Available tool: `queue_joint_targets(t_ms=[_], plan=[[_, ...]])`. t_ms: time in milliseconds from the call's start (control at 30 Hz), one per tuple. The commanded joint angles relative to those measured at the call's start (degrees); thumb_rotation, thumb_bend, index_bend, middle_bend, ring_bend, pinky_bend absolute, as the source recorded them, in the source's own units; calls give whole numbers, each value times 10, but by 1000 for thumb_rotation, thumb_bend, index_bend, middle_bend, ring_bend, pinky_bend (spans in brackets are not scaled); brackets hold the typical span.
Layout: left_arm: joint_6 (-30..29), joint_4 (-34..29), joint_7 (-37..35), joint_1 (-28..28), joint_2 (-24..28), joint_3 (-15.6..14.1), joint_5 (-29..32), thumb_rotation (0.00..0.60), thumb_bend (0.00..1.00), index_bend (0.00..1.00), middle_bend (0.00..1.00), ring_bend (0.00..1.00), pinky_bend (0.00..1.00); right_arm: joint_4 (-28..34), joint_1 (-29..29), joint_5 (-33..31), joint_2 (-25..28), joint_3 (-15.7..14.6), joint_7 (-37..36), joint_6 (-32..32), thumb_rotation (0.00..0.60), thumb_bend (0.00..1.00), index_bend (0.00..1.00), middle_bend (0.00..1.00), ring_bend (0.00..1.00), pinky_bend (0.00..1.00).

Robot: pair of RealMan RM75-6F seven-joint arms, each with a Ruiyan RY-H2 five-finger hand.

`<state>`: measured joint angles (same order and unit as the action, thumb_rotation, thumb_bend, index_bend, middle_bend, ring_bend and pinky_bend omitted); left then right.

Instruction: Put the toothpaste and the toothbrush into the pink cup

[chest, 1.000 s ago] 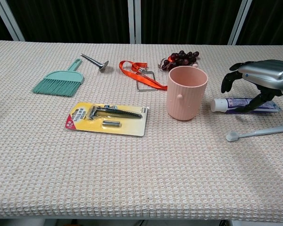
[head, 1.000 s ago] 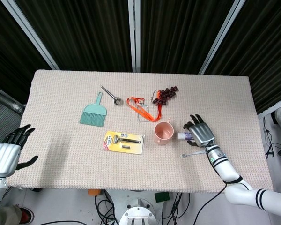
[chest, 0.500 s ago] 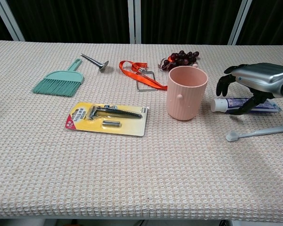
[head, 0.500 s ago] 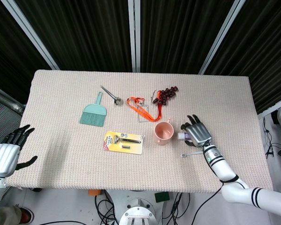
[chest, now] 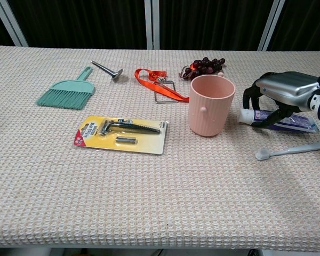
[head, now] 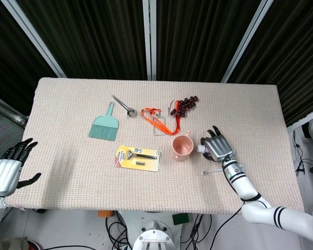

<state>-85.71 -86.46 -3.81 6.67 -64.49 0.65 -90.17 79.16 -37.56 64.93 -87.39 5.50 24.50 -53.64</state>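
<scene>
The pink cup [head: 181, 147] [chest: 210, 104] stands upright right of the table's middle. Just right of it the toothpaste [chest: 293, 122] [head: 201, 150] lies flat, its white cap toward the cup. My right hand [head: 218, 147] [chest: 285, 88] hovers low over the tube's cap end, fingers still apart and curved down on both sides of it; the tube rests on the cloth. The toothbrush [chest: 293, 149] [head: 211, 170] lies in front of the tube, nearer the table's front edge. My left hand [head: 5, 172] hangs open beyond the table's left edge, holding nothing.
A packaged razor [head: 138, 158] lies left of the cup. Behind the cup are an orange lanyard [head: 156, 119] and dark beads [head: 183, 105]. A green hand brush [head: 105, 126] and a small metal tool [head: 123, 105] sit further left.
My right hand has moved left along the toothpaste toward the cup and dropped lower, its fingers curling down around the tube's cap end. The left hand has stayed still.
</scene>
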Motion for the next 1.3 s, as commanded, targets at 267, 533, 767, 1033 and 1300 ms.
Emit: queue_joint_targets(t_ms=[267, 533, 767, 1033, 1300], plan=[[0, 5, -2, -2, -2, -1, 2, 579, 145, 128, 77, 108, 220, 100, 61, 77, 103, 22, -128, -116, 600, 781, 732, 616, 175, 0], [-1, 8, -3, -1, -7, 0, 0, 579, 144, 128, 77, 108, 220, 169, 74, 162, 131, 88, -293, -226, 600, 777, 775, 645, 210, 0], [1, 11, -3, -1, -9, 0, 2, 581, 145, 128, 77, 108, 220, 97, 48, 192, -22, 117, -386, -294, 600, 758, 760, 619, 210, 0], [6, 23, -15, -3, -11, 1, 14, 579, 145, 128, 77, 108, 220, 35, 15, 183, -105, 113, -432, -257, 600, 742, 760, 624, 210, 0], [7, 35, -25, -5, -17, -1, 15, 585, 145, 128, 77, 108, 220, -43, 8, 179, -156, 100, -466, -240, 600, 708, 759, 624, 210, 0]])
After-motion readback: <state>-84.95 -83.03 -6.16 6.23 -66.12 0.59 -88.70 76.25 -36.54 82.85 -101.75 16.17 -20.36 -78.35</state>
